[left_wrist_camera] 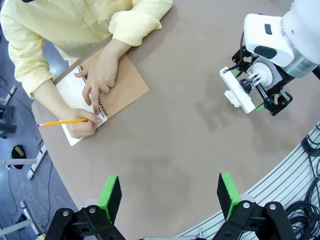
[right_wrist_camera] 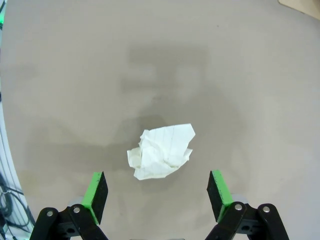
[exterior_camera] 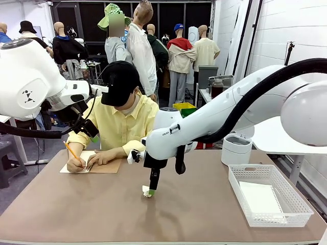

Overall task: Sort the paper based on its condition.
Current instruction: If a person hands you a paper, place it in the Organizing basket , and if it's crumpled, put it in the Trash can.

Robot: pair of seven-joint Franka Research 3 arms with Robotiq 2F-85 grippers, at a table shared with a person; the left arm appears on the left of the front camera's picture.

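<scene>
Hovering claw, front view: right gripper [exterior_camera: 149, 193] points straight down at mid-frame, tips right by the crumpled paper [exterior_camera: 145, 189] on the table [exterior_camera: 102, 214]; can't judge the finger gap from this angle
Basket, right of frame: white mesh basket [exterior_camera: 254, 169] has a flat sheet [exterior_camera: 260, 198] lying in it, so my guess is the crumpled paper belongs somewhere else
Left wrist view: left gripper [left_wrist_camera: 169, 194] spread wide at the bottom edge, nothing between the pads, bare table under it; person writing in the notebook [left_wrist_camera: 122, 85] at upper left
Right wrist view: right gripper [right_wrist_camera: 157, 192] is fully spread, crumpled paper [right_wrist_camera: 161, 152] sits centre frame, between the pads and a bit above them, not touched
Handling: basically weightless, soft and springy, will squash rather than break; could skid away if only one finger nudges it
Where to grab: straddle the fat middle and pinch across it, not the loose corner poking out at upper right
</scene>
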